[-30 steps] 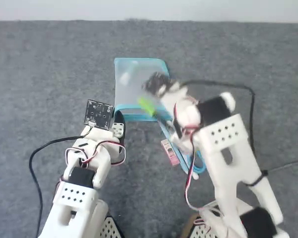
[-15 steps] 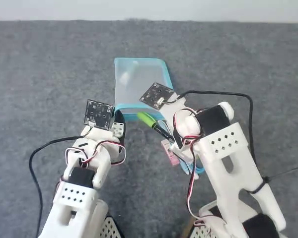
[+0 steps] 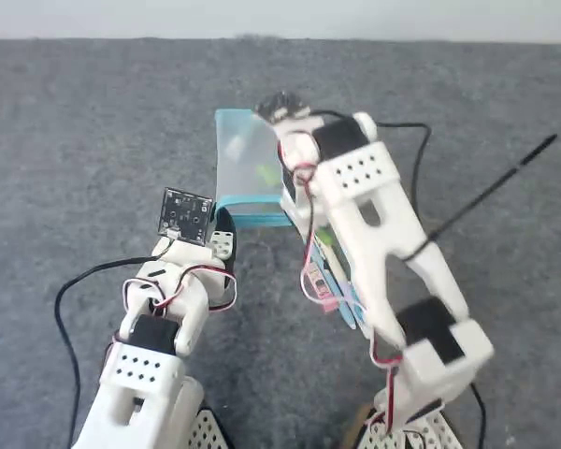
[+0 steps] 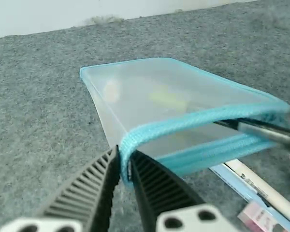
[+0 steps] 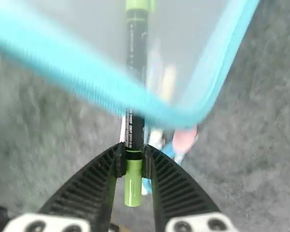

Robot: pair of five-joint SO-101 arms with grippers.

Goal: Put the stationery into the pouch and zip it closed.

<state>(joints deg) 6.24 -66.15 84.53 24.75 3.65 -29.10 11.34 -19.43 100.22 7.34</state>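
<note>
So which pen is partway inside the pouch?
The green-and-black marker in the right gripper; its front end is past the pouch rim, the other pens lie outside.

On the grey table (image 3: 75, 112), 2 arms are sitting side by side: left arm (image 3: 154, 337) & right arm (image 3: 393, 243), w/ 2 grippers, left gripper (image 4: 124, 166) & right gripper (image 5: 133, 162). One pouch (image 3: 243, 159) is lying there. Stationery is totalling at least 5 pcs: 1 green-black marker (image 5: 134, 96), 1 pink eraser (image 3: 320, 282), 1 white pen (image 4: 261, 186), 1 blue flat piece (image 4: 229, 175), type unclear, 1 pale item inside the pouch.
</note>
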